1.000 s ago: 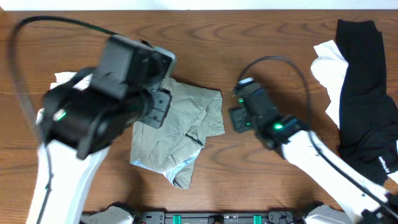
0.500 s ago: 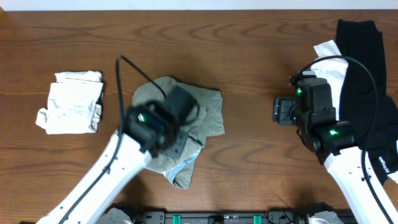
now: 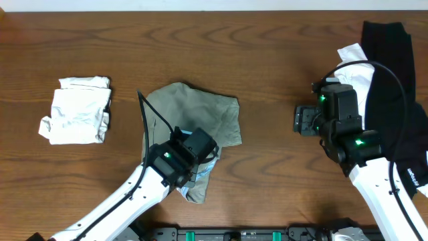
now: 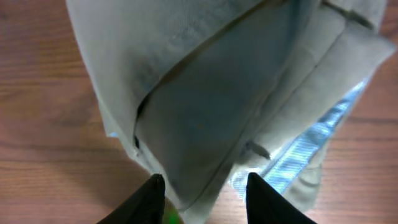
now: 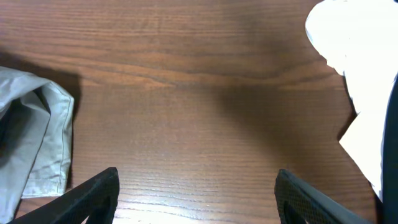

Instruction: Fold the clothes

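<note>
The khaki-grey shorts point(image 3: 200, 114) lie crumpled and partly folded in the middle of the table, with striped whitish lining point(image 3: 206, 171) showing at their near edge. My left gripper point(image 3: 194, 152) hovers over that near part. In the left wrist view the shorts point(image 4: 217, 93) fill the frame and a folded edge lies between the fingers of the left gripper point(image 4: 205, 196), with bare wood beside the left finger. My right gripper point(image 3: 302, 120) stands open over bare wood, right of the shorts point(image 5: 31, 143). A white garment point(image 3: 354, 67) and a black one point(image 3: 391, 100) lie at the far right.
A folded white cloth point(image 3: 77, 110) sits at the left of the wooden table point(image 3: 267, 40). The white garment point(image 5: 348, 37) and a strip of the black one point(image 5: 392, 155) edge the right wrist view.
My left arm came down from above the middle of the shorts to their near edge, and its jaws parted a little. My right arm drew back to the right, away from the shorts, and opened wider.
</note>
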Available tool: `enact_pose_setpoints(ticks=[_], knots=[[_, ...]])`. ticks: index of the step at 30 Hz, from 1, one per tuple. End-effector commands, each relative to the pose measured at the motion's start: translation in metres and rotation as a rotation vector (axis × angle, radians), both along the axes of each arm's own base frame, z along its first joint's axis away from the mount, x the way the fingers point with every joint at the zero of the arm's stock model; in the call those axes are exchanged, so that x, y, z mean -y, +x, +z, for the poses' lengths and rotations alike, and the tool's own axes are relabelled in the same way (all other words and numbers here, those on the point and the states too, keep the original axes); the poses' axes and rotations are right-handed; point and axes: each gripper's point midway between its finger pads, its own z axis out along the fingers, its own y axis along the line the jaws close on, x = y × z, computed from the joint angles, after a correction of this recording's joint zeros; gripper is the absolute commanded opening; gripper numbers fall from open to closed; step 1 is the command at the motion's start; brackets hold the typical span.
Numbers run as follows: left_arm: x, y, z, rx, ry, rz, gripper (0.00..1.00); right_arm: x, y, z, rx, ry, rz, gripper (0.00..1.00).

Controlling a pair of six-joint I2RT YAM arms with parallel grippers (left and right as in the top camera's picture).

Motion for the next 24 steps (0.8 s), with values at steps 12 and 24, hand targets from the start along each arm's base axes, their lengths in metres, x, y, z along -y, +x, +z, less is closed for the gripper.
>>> enact_pose_setpoints(ticks=[12, 24], knots=[[-0.014, 0.005, -0.004, 0.060, 0.056, 0.072, 0.49, 0.002, -0.001, 0.000, -0.001, -0.007, 0.008, 0.79], [-0.020, 0.017, 0.000, 0.148, 0.077, 0.142, 0.50, 0.002, -0.003, -0.001, -0.008, -0.008, 0.008, 0.79]])
